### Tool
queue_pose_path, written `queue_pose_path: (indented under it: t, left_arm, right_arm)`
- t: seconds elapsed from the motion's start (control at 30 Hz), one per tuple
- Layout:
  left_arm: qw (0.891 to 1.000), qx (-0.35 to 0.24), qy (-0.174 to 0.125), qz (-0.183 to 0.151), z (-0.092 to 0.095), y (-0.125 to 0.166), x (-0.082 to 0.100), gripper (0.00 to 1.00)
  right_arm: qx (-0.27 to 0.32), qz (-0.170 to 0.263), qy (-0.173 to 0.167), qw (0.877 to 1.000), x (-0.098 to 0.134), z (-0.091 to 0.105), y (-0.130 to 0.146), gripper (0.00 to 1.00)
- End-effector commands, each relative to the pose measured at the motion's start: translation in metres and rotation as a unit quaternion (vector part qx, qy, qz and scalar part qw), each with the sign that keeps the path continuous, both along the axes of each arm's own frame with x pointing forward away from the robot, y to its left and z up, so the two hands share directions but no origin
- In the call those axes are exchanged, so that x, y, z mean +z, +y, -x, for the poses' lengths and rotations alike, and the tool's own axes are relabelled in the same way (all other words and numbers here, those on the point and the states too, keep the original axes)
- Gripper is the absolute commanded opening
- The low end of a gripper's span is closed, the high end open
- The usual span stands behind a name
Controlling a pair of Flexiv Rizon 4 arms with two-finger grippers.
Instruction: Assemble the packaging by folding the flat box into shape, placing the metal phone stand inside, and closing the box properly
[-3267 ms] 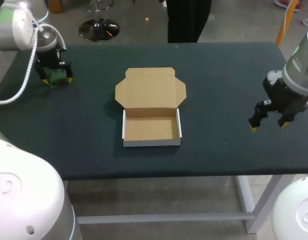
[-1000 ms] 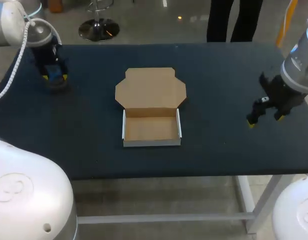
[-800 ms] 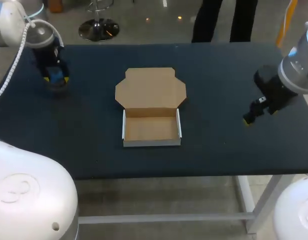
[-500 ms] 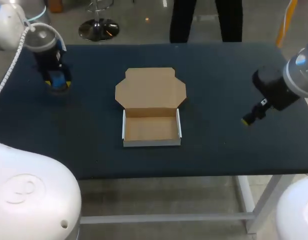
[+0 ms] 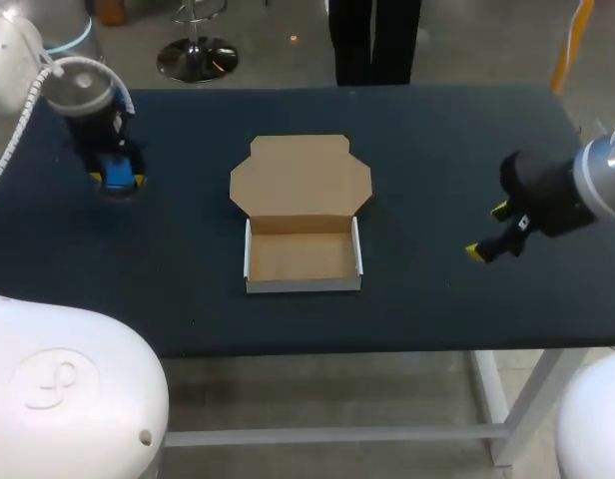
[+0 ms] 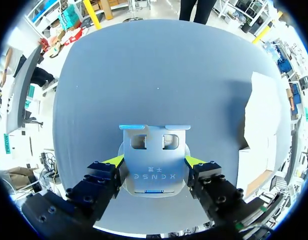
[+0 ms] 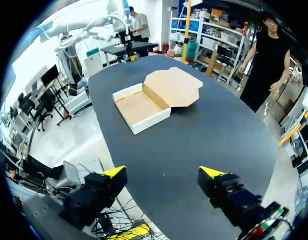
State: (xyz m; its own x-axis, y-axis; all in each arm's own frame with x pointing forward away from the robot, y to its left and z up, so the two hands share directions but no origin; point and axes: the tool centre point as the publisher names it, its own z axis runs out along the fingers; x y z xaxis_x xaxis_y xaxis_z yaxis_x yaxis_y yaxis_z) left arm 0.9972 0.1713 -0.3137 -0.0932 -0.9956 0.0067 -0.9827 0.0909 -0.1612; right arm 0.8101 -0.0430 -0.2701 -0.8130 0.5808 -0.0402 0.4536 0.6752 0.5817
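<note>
L pincer [image 6: 154,162] is clamped on the metal phone stand [image 6: 153,152] over the desk's [image 5: 437,140] far-left. The open box [image 5: 303,256] sits mid-desk, off to my right of the stand, so L arm delivers. R pincer [image 7: 163,172] is wide, empty, well apart.

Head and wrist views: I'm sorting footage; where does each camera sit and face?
Head view: above and behind, looking down on the table; shows left tool and right tool.
Left wrist view: on that wrist, facing the table; its tool grips the phone stand.
Right wrist view: on that wrist, facing across the table; open tool.
All share the box.
</note>
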Motion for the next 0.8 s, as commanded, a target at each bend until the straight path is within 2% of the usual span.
queue_pose_path:
  t: [0.03, 0.23, 0.5, 0.8]
  left_arm:
    - [1.0, 0.001, -0.023, -0.001, 0.012, -0.003, 0.006, 0.0]
    - [1.0, -0.004, -0.021, -0.001, 0.02, -0.006, 0.008, 0.0]
    - [1.0, -0.006, -0.023, -0.001, 0.031, -0.007, 0.014, 0.0]
    - [1.0, -0.006, -0.026, -0.004, 0.046, -0.009, 0.02, 0.0]
  right_arm:
    - [0.013, -0.045, -0.027, 0.999, -0.012, -0.004, 0.005, 1.0]
    - [0.042, -0.053, -0.025, 0.997, -0.016, -0.004, 0.015, 1.0]
    - [0.074, -0.042, 0.005, 0.996, -0.03, -0.011, 0.031, 1.0]
    - [0.082, -0.047, 0.006, 0.995, -0.037, -0.015, 0.036, 1.0]
